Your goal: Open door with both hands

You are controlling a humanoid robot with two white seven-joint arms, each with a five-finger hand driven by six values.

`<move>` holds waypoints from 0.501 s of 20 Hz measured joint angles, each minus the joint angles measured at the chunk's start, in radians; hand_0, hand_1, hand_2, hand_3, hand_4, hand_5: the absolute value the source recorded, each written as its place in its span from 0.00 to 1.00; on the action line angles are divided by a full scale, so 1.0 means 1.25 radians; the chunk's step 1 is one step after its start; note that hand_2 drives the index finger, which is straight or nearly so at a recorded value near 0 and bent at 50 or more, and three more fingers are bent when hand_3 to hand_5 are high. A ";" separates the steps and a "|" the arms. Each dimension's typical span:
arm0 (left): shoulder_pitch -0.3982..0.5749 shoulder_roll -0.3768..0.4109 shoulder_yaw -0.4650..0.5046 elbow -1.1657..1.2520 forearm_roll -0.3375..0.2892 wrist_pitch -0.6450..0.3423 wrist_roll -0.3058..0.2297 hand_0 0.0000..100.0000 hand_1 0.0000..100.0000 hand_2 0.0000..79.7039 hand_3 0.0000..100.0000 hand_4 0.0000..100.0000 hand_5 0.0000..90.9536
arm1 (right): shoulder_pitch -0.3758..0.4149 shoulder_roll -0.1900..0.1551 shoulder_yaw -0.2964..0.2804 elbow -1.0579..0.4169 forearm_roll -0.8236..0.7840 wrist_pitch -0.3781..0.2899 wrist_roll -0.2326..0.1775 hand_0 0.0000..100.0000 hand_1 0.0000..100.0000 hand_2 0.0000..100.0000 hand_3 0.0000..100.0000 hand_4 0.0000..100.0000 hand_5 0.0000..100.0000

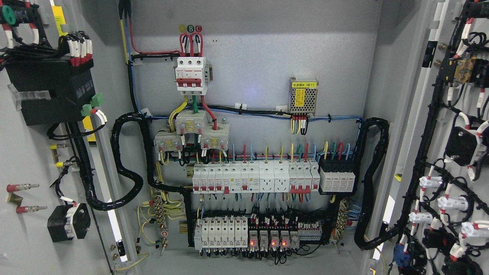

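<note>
Robot hand absent on both sides, finger state cannot be told; left door leaf (30, 152) at 9 o'clock and right door leaf (450, 152) at 3 o'clock stand swung wide, baring the breaker panel (252, 114), so opening looks done.

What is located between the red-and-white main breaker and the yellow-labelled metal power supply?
In the head view, bare grey back panel separates the breaker and the power supply.

Two open doors, left (26, 152) and right (439, 152), one red-handled main breaker (191, 74), three grey terminal blocks (191, 123), one meshed power supply (303, 96), two white sockets (274, 178), three lit red indicators (268, 243).
</note>
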 measured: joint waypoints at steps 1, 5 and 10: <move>0.000 0.000 0.000 0.000 0.000 0.000 0.000 0.00 0.00 0.00 0.00 0.00 0.00 | -0.004 0.001 0.006 0.000 -0.001 0.000 -0.009 0.21 0.08 0.00 0.00 0.00 0.00; 0.000 0.000 0.000 0.000 0.000 0.000 0.000 0.00 0.00 0.00 0.00 0.00 0.00 | -0.021 0.006 0.027 -0.002 -0.004 0.000 -0.020 0.22 0.08 0.00 0.00 0.00 0.00; 0.000 0.000 0.000 0.000 0.000 0.000 0.000 0.00 0.00 0.00 0.00 0.00 0.00 | -0.038 0.009 0.064 -0.002 -0.005 -0.001 -0.026 0.21 0.08 0.00 0.00 0.00 0.00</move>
